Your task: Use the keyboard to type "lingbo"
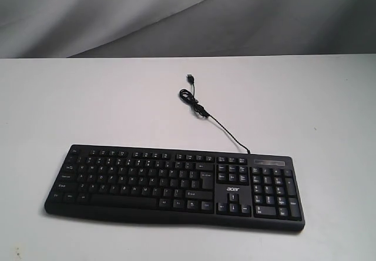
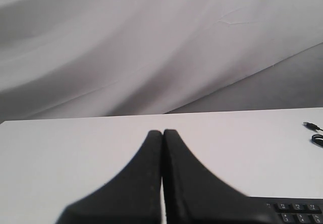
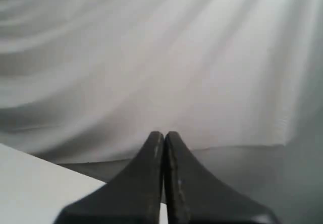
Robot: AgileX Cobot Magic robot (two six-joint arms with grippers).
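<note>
The wide black keyboard (image 1: pixel 176 184) with white legends and an acer logo lies flat on the white table, near its front edge. Its thin black USB cable (image 1: pixel 202 111) curls away behind it, the plug lying loose. Neither arm shows in the exterior view. In the left wrist view my left gripper (image 2: pixel 162 132) is shut, its black fingers pressed together with nothing between them, and a corner of the keyboard (image 2: pixel 298 211) shows beside it. My right gripper (image 3: pixel 164 133) is shut and empty too, facing the grey cloth; no keyboard appears in that view.
The white table (image 1: pixel 70 102) stretches around the keyboard on all sides. A grey cloth backdrop (image 1: pixel 176 14) hangs behind its far edge. The right wrist view catches only a table corner (image 3: pixel 30 183).
</note>
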